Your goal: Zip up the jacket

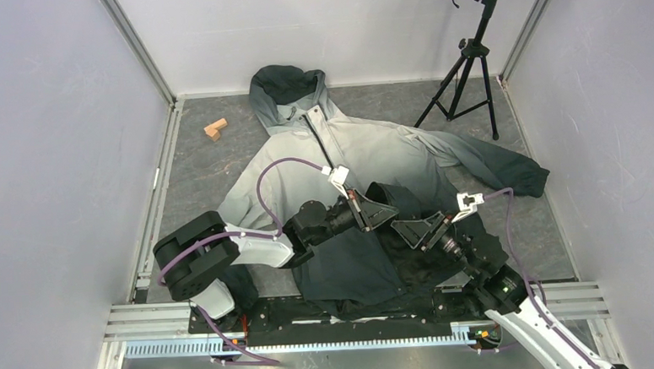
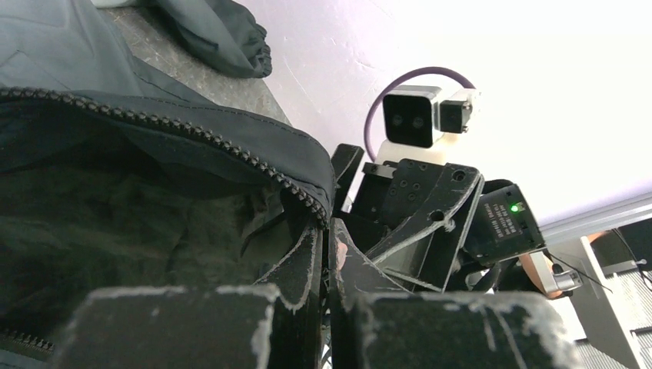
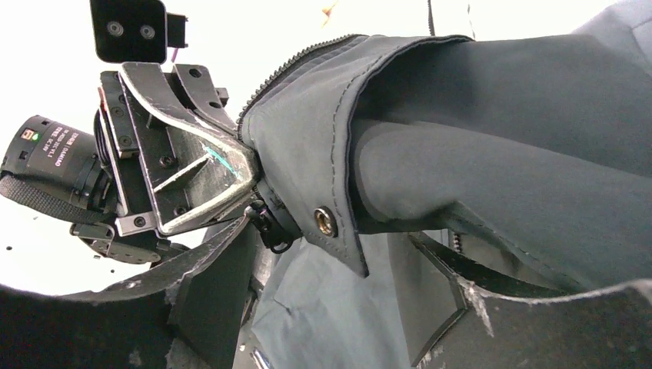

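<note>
Large hooded long-sleeved jacket [image 1: 322,163], pale grey fading to charcoal at hem and cuffs with a dark hood, lies front-up on the grey speckled surface [image 1: 197,179]. The hood is at the far wall, the hem at the arm bases, and the sleeves are spread. The lower front gapes and dark lining shows beside the bare zipper teeth [image 2: 192,132]. The left pincer [image 1: 384,211] is clenched on the charcoal front edge. The right pincer [image 1: 403,225] is released, its fingers wide around a flap with a brass snap [image 3: 325,221].

Legible text on a gripper motor's label
</note>
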`<state>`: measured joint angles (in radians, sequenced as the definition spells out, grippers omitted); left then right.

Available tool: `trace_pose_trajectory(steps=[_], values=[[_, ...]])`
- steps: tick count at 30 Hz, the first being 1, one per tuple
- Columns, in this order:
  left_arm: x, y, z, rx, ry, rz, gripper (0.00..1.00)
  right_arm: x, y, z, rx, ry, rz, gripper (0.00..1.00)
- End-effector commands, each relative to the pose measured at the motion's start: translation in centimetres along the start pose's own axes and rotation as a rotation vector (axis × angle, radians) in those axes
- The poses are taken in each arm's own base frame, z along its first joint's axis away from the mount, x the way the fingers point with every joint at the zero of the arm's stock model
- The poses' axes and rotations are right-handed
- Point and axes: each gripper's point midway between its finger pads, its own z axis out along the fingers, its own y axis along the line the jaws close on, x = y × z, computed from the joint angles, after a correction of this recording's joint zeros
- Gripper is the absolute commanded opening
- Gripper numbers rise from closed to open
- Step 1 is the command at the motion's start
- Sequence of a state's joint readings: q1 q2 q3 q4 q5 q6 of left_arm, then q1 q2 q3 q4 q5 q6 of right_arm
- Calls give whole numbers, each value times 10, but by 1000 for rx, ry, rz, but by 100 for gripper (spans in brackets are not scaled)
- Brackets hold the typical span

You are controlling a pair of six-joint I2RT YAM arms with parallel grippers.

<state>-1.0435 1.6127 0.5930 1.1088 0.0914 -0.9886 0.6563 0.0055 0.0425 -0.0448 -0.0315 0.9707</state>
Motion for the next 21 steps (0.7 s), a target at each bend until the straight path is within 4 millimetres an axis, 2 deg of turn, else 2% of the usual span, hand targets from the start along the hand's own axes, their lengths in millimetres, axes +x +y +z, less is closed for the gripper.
trace_pose_trajectory(steps=[1, 2, 5, 7, 9, 11, 15, 18, 21], values=[[-12, -18, -4, 66, -38, 5, 2, -26, -5, -11, 119, -65, -84, 72], [-11, -16, -4, 57, -32, 12, 2, -22, -14, -12, 176, -27, -112, 75], [-8, -10, -4, 36, -19, 40, 2, -16, -17, -17, 239, 83, -204, 88], [-5, -6, -4, 22, -5, 65, 2, -8, -18, -21, 269, 203, -279, 91], [-1, -2, -3, 10, 17, 95, 2, 0, -26, -31, 345, 324, -328, 89], [3, 1, -4, 4, 36, 133, 2, -2, -26, -39, 391, 393, -368, 86], [10, 8, -5, -6, 78, 208, 2, -18, -8, -48, 386, 402, -416, 81], [15, 12, -5, -13, 106, 244, 2, -34, 5, -47, 383, 370, -440, 82], [17, 18, -6, -31, 112, 260, 2, -38, 10, -32, 386, 370, -431, 78]])
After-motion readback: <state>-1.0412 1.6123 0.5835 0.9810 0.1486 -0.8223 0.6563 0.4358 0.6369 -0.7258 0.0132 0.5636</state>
